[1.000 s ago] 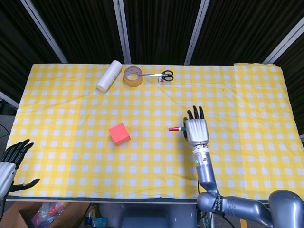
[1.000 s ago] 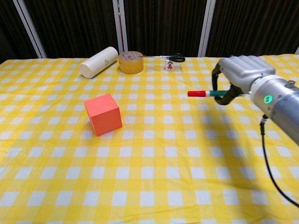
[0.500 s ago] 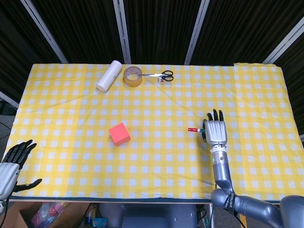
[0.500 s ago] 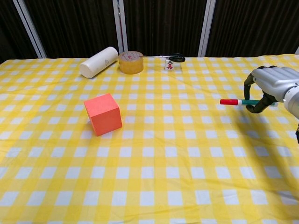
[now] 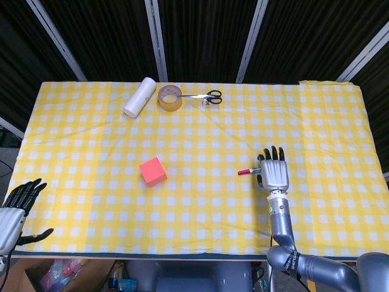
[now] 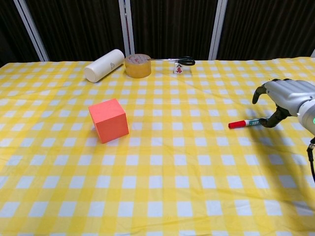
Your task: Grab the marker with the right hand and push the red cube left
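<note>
The red cube (image 5: 152,171) (image 6: 109,120) sits on the yellow checked cloth, left of centre. The marker (image 5: 248,172) (image 6: 244,123), red cap pointing left, lies tilted on the cloth far to the cube's right. My right hand (image 5: 275,170) (image 6: 286,97) hovers at the marker's right end. Its fingers (image 6: 258,92) are lifted and spread above the marker, and only the thumb tip is by the green barrel end. My left hand (image 5: 16,204) hangs open off the table's near left corner, seen only in the head view.
A white roll (image 5: 139,97) (image 6: 103,65), a tape ring (image 5: 170,98) (image 6: 138,66), scissors (image 5: 205,95) (image 6: 184,61) and a small white item (image 6: 179,68) line the far edge. The table's front edge (image 5: 140,256) runs below the cube.
The right hand carried the marker rightward, away from the cube, then lowered. Its fingers have uncurled, and the marker has dropped from the grip onto the cloth. The cube has not moved.
</note>
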